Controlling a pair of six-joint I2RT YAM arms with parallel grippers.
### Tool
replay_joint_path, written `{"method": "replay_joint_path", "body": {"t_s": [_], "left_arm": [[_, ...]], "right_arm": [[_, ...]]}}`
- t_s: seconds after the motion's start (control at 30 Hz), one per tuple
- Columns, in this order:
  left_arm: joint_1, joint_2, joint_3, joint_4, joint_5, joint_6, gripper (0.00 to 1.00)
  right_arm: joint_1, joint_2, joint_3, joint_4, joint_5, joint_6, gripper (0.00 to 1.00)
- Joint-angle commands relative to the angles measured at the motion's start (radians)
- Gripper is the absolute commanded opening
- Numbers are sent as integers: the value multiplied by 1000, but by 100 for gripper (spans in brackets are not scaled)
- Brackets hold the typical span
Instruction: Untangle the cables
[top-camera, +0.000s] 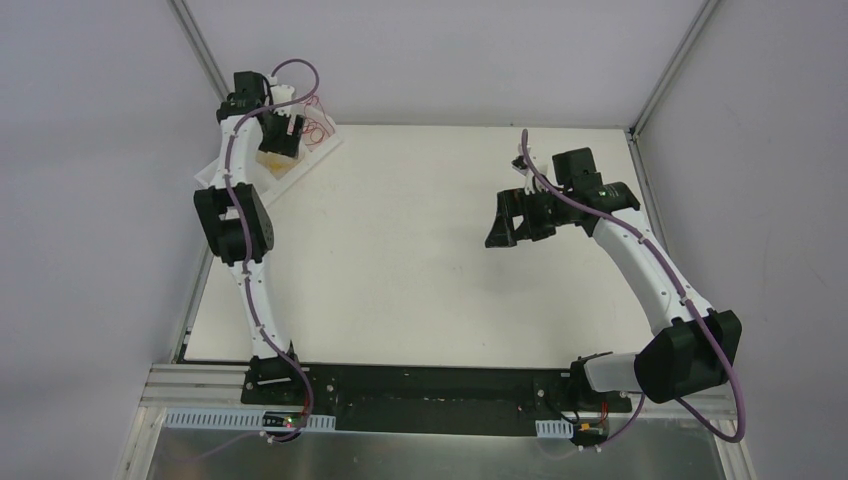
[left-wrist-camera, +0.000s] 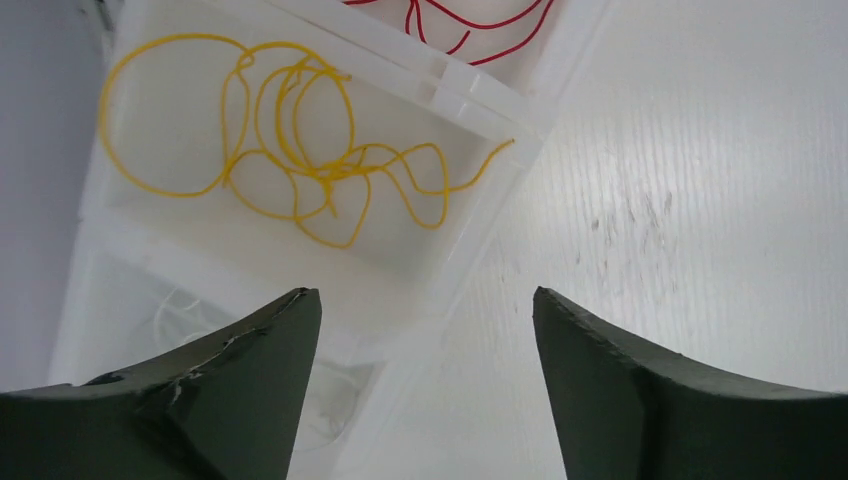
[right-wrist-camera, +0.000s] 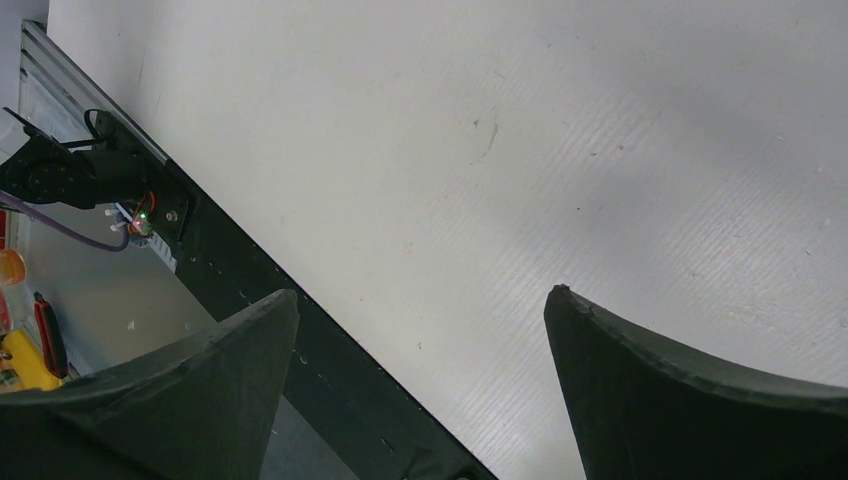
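Along the near edge of your table, both arm bases sit on a black mounting plate. Past it, in the right wrist view, a few small red and yellow objects lie below the table edge, too cropped to identify.

Further out, your right gripper hangs over bare tabletop on the right side, fingers spread wide with nothing between them.

At the far left corner, your left gripper hovers above a clear plastic compartment tray, fingers also apart and holding nothing. Its left finger overhangs the nearest compartment, where only a faint pale curl shows. Its right finger is over the table just beside the tray.

One compartment further, the yellow cable lies in loose overlapping loops. It runs along the compartment's long side, with a big loop at the left in the wrist view and a small knot of crossings near the middle. Its free end points right, touching or nearly touching the tray wall.

Beyond a divider, the red cable curls in the farthest compartment, mostly cut off by the frame.
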Motion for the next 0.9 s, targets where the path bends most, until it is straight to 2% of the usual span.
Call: {"method": "replay_joint_path", "body": {"t_s": [0.0,0.03,0.2,0.37,0.47,0.6,0.73,0.87], "left_arm": [[-9,-219,42,-185,-4,29,93],[-16,-237,63,-235,-9,27,98],[-73,-304,159,-451,63,-52,99],[-153,-339,80,-569,82,-265,99],[-158,-365,-54,-574,172,-365,99],[-159,-398,-197,-537,155,-408,99],[-160,-428,-301,-490,153,-408,99],[-159,-442,-340,-472,160,-426,99]], "right_arm": [[-25,-22,36,30,33,9,99],[-36,-27,37,40,44,17,99],[-147,-41,37,88,72,88,99],[-296,-53,-65,136,78,180,99],[-373,-62,-160,141,88,180,99],[-451,-82,-267,147,95,139,99],[-473,-131,-331,162,94,128,99],[-474,-176,-354,156,95,122,99]]}}
